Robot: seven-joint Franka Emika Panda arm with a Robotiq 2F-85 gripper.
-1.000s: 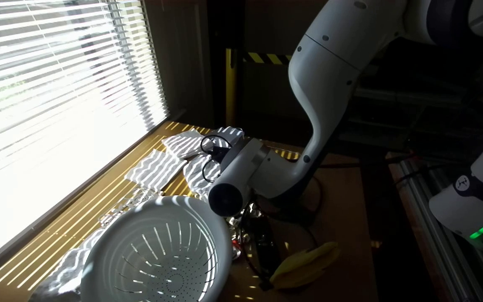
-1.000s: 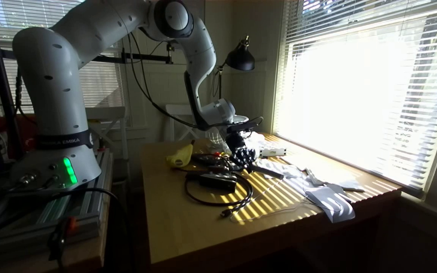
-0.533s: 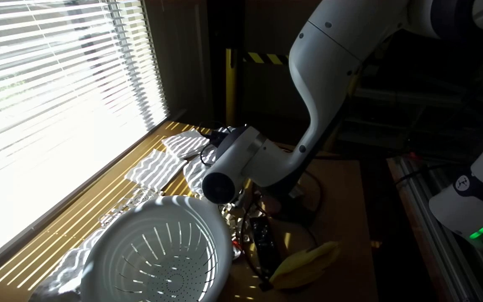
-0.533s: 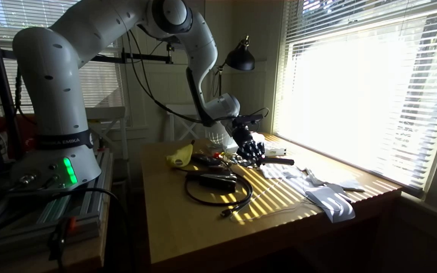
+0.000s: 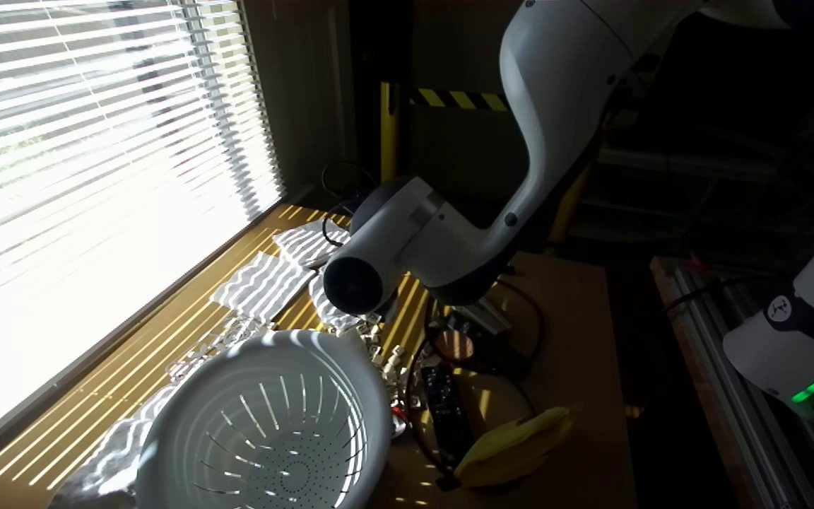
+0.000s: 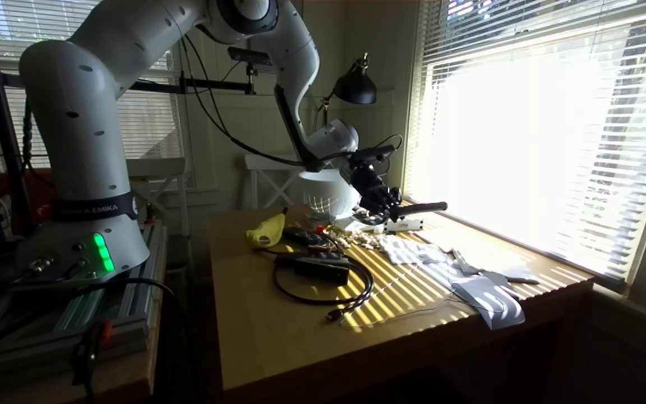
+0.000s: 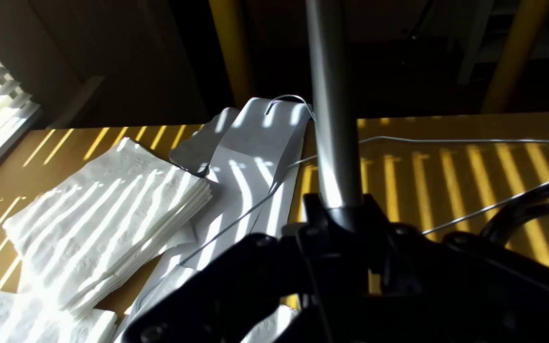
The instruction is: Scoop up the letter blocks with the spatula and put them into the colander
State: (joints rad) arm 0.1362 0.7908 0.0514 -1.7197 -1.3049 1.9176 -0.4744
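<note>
the gripper [image 7: 343,214] pinches what seems the spatula handle [image 7: 332,119], presumably to scoop; in an exterior view letter blocks [image 5: 392,363] lie at two o'clock from the colander [image 5: 294,452], likely easing transfer.

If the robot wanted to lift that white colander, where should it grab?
Probably by the rim, from above, on the side facing the banana. The colander stands upright, its rim uppermost and likely thin enough to pinch; its round body looks too wide to clasp. The gripper holds the spatula by its handle, so that would have to be put down first.
</note>
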